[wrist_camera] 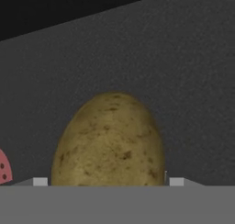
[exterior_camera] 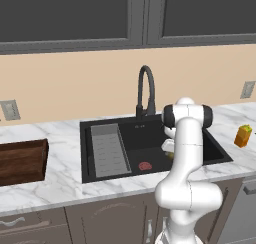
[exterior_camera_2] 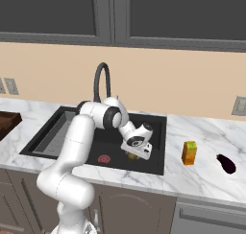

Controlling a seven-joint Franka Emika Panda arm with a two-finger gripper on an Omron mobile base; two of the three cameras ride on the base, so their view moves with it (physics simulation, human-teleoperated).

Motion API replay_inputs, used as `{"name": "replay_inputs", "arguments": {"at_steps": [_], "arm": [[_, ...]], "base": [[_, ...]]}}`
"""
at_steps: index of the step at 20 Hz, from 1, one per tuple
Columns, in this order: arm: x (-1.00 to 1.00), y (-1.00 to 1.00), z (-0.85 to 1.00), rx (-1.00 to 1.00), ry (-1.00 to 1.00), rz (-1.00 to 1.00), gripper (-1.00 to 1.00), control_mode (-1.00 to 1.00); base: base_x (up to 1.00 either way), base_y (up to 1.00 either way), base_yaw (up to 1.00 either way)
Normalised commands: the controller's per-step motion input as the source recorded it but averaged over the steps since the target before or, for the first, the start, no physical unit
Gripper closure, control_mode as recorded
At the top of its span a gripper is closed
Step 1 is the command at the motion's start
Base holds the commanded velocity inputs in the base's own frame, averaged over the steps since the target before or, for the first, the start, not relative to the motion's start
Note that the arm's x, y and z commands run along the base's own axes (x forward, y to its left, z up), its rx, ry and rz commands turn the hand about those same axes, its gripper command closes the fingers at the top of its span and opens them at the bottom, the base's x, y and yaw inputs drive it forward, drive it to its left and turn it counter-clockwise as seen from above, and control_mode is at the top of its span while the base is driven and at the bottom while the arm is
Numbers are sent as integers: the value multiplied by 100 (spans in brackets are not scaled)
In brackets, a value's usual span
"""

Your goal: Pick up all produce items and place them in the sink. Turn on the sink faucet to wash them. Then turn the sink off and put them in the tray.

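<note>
At the far left, the tray (exterior_camera: 22,163) is seen on the counter, well apart from the sink (exterior_camera: 100,125). Within the basin, the flat red disc (exterior_camera: 145,165) is seen near the olive-yellow produce item (wrist_camera: 110,140), which is straddled by the gripper (exterior_camera_2: 134,154) with its jaws spread wide and a sliver of gap at each tip. If the hand is lifted crookedly, the lump could be nudged and rolled across the basin floor. Further right, the orange block (exterior_camera_2: 189,153) could be clipped when the dark purple produce item (exterior_camera_2: 226,164), on the counter beyond it, is reached for.
</note>
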Motion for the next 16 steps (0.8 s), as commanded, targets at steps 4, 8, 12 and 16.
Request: {"name": "replay_inputs", "arguments": {"at_steps": [4,8,12,16], "arm": [[-3,3,14,-2,0,0,-100,-100],[-25,0,59,-6,-1,0,-100,-100],[-20,0,60,-4,0,0,-100,-100],[-13,0,41,-2,0,0,-100,-100]], "base": [[0,0,0],[0,0,0],[0,0,0],[0,0,0]]}}
